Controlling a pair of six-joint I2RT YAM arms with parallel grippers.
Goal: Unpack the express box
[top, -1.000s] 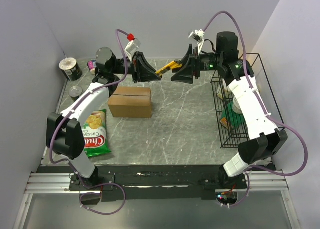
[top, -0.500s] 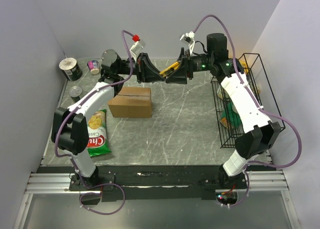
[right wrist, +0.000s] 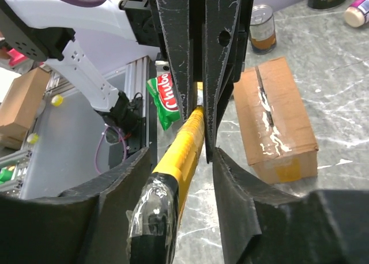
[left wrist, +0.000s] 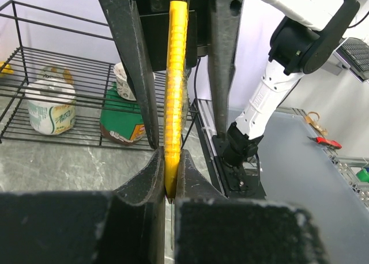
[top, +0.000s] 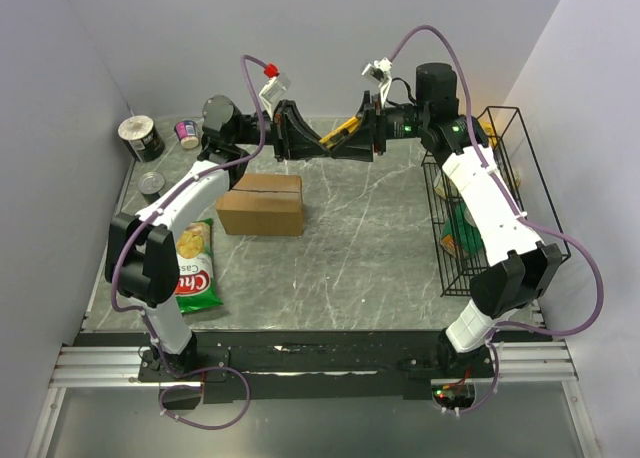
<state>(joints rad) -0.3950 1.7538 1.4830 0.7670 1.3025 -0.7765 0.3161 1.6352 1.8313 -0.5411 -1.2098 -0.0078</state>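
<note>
The express box (top: 260, 204), a brown carton with glossy tape along its flap seam, lies closed on the table at left centre; it also shows in the right wrist view (right wrist: 277, 120). A yellow utility knife (top: 340, 133) with a black taped end hangs in the air above the back of the table, between both grippers. My left gripper (top: 320, 146) is shut on the knife's far end (left wrist: 176, 74). My right gripper (top: 352, 143) surrounds the knife's black taped end (right wrist: 181, 149), with its jaws spread and a gap showing on one side.
A black wire basket (top: 500, 113) holding bottles and jars stands at the right edge. A green chips bag (top: 192, 268) lies at the front left. Cans (top: 140, 138) and a small bottle (top: 186, 132) stand at the back left corner.
Both arms have moved toward each other. The left gripper still pinches the yellow knife, and the right gripper's jaws have narrowed around its other end.
</note>
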